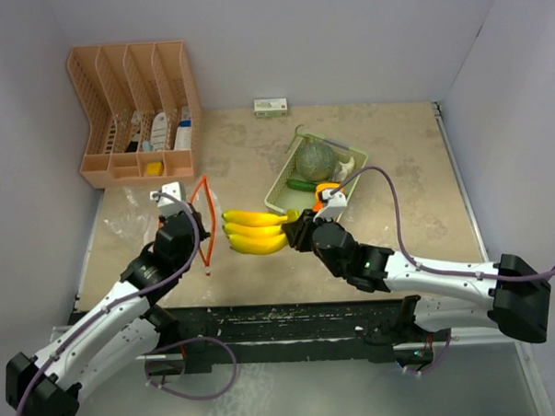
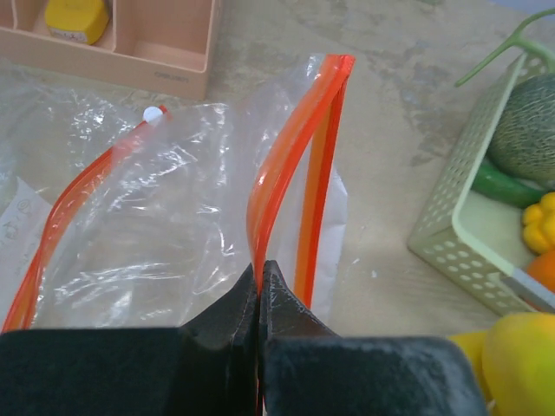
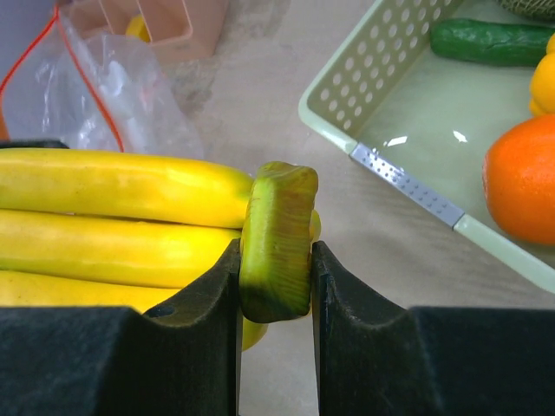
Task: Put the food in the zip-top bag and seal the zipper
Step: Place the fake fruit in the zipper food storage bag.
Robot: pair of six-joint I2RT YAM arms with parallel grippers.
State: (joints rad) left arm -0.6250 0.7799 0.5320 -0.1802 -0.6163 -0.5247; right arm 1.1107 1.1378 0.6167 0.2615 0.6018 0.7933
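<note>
Left fingers (image 2: 286, 325) pressed together on the orange zipper strip (image 2: 282, 165) of the clear zip-top bag (image 2: 173, 225). At right, pale green basket (image 2: 468, 165) contains melon (image 2: 529, 130) and cucumber (image 2: 503, 184). Banana bunch (image 2: 525, 347) at lower right corner.

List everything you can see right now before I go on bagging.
zip-top bag: one, clear with orange zipper, left of centre
banana bunch: one, yellow, green stem, between bag and basket
basket: one, pale green, right of centre
melon: one, grey-green, in basket
cucumber: one, dark green, in basket
orange: one, orange, in basket
small yellow piece: one, yellow, in basket by the orange
white piece: one, white, in basket
organizer: one, peach, back left
small box: one, white, by back wall
left claw: black, shut on the bag's zipper edge
right claw: black, shut on the banana stem
</note>
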